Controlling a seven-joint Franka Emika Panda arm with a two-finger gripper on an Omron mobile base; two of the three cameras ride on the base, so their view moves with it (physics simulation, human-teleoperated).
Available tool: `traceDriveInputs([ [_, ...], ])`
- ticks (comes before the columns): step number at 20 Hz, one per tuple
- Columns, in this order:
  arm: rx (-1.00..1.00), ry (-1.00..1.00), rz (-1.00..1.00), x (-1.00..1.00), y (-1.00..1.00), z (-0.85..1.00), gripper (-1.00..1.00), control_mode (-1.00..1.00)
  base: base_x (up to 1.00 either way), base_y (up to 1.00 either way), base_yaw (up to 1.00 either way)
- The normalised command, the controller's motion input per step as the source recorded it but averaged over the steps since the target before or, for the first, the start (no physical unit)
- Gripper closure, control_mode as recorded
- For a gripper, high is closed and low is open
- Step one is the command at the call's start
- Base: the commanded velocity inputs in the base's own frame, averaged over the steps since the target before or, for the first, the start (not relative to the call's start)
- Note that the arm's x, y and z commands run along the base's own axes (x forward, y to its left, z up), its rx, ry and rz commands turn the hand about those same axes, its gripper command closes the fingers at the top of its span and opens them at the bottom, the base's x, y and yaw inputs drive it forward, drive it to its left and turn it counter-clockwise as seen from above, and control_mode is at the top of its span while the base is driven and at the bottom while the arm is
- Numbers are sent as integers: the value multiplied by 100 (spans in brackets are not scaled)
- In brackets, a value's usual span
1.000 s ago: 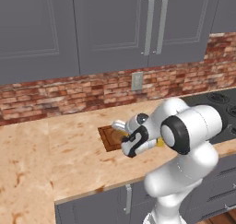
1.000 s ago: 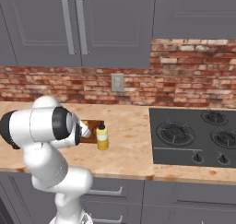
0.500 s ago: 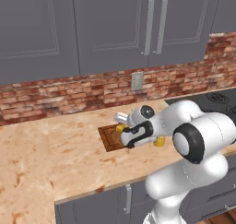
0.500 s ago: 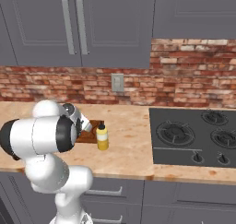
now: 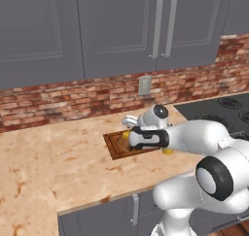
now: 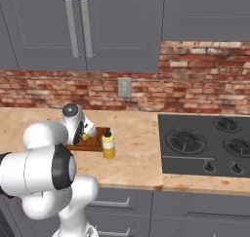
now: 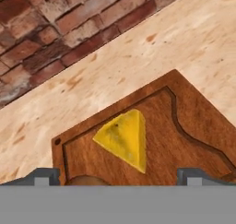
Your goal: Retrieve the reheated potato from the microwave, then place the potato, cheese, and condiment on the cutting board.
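We see the cutting board, reddish-brown wood with a grooved rim, lying on the mottled beige counter. The cheese, a bright yellow wedge, lies flat on it. A brown lump at the near edge is perhaps the potato. The condiment stands just beside the board. Our gripper reaches low over the board, jaws wide apart, holding nothing.

arm: now stretched out low over the cutting board, where a second ago it was already reaching
gripper: moved toward 1 o'clock in the left base view, jaws wide, above the cheese
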Motion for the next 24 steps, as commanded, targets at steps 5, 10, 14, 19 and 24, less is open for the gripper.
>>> traceDriveInputs([
  [5, -3, 12, 9, -22, 0, 41, -100, -100, 0, 0, 0],
  [10, -6, 3, 12, -45, -4, 35, -100, -100, 0, 0, 0],
  [14, -7, -1, 10, -62, -7, 19, -100, -100, 0, 0, 0],
  [19, -6, -5, 5, -63, -16, 15, -100, -100, 0, 0, 0],
  [24, -4, -2, 0, -50, -29, 25, -100, -100, 0, 0, 0],
])
